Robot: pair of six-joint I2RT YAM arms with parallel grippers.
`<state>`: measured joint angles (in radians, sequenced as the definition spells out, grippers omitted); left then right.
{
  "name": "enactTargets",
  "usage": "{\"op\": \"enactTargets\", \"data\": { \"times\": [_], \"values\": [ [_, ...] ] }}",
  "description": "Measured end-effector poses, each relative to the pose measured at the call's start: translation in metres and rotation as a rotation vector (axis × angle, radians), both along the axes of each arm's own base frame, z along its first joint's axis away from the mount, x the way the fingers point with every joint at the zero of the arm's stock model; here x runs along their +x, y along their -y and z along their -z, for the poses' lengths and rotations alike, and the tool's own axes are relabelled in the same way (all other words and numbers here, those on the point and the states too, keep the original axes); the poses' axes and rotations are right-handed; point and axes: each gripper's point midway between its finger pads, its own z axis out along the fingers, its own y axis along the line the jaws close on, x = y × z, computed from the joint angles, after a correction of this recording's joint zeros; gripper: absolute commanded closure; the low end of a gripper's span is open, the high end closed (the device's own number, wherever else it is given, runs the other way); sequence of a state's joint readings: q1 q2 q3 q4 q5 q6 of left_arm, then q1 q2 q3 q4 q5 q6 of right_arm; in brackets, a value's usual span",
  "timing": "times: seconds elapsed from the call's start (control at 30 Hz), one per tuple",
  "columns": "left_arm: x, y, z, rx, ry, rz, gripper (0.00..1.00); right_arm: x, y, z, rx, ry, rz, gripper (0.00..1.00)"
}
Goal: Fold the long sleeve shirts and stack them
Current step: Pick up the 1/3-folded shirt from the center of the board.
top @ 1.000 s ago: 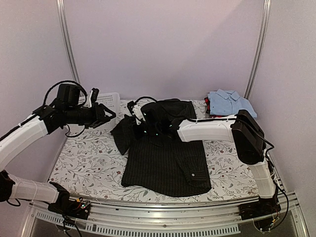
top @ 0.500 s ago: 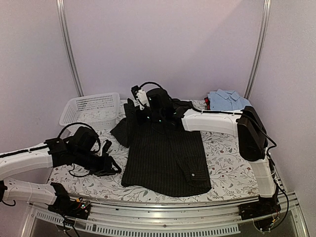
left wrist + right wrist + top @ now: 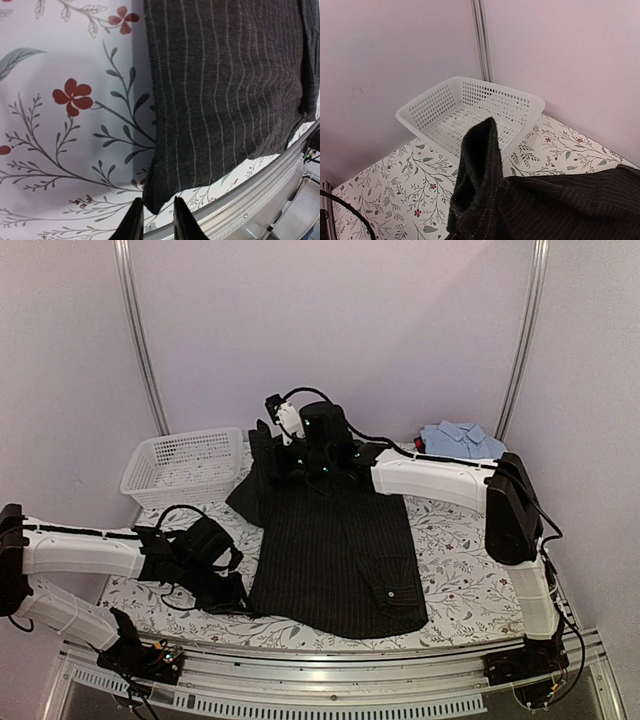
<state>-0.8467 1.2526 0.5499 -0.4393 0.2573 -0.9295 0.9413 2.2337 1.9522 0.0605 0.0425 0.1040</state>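
Note:
The black pinstriped shirt (image 3: 340, 560) lies spread on the flowered table, its hem towards me. My left gripper (image 3: 236, 592) is low at the shirt's near left hem corner. In the left wrist view the left gripper (image 3: 155, 224) is open, its fingertips (image 3: 133, 222) on either side of that corner (image 3: 155, 200). My right gripper (image 3: 283, 448) is at the far end, shut on the shirt's collar end and holding it raised. That cloth (image 3: 477, 180) hides its fingers in the right wrist view. The light blue shirt (image 3: 462, 440) lies folded at the far right.
A white mesh basket (image 3: 185, 465) stands at the far left; it also shows in the right wrist view (image 3: 470, 107). The table's metal front rail (image 3: 260, 190) runs just beyond the shirt's hem. Upright frame posts (image 3: 140, 340) stand at the back corners.
My left arm has swung down from high at the left to the shirt's near left corner. My right gripper has carried the collar end farther back and higher.

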Motion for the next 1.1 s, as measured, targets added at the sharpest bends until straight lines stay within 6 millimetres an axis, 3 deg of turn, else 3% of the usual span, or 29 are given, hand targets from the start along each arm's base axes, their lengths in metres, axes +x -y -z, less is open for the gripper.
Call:
{"op": "enactTargets", "data": {
  "times": [0.1,0.3,0.47,0.57,0.73,0.93,1.1],
  "values": [
    [-0.001,0.001,0.006,0.019,-0.009,0.011,1.00,0.001,0.000,-0.005,0.002,0.013,-0.001,1.00],
    [0.006,0.009,-0.005,0.015,0.013,0.019,1.00,0.006,0.003,-0.014,-0.013,0.047,0.013,1.00],
    [0.009,0.015,-0.028,-0.010,0.043,0.039,1.00,0.024,0.021,-0.031,-0.038,0.101,0.074,1.00],
    [0.004,0.015,-0.038,-0.028,0.047,0.060,1.00,0.038,0.041,-0.048,-0.042,0.135,0.130,1.00],
    [-0.008,0.013,-0.041,-0.028,0.020,0.090,1.00,0.060,0.082,-0.095,-0.014,0.213,0.237,1.00],
    [-0.019,0.014,-0.041,-0.028,-0.004,0.131,1.00,0.065,0.110,-0.138,0.014,0.293,0.326,1.00],
    [-0.023,0.021,-0.049,-0.034,-0.004,0.177,1.00,0.064,0.124,-0.156,0.006,0.333,0.389,1.00]
  ]
}}
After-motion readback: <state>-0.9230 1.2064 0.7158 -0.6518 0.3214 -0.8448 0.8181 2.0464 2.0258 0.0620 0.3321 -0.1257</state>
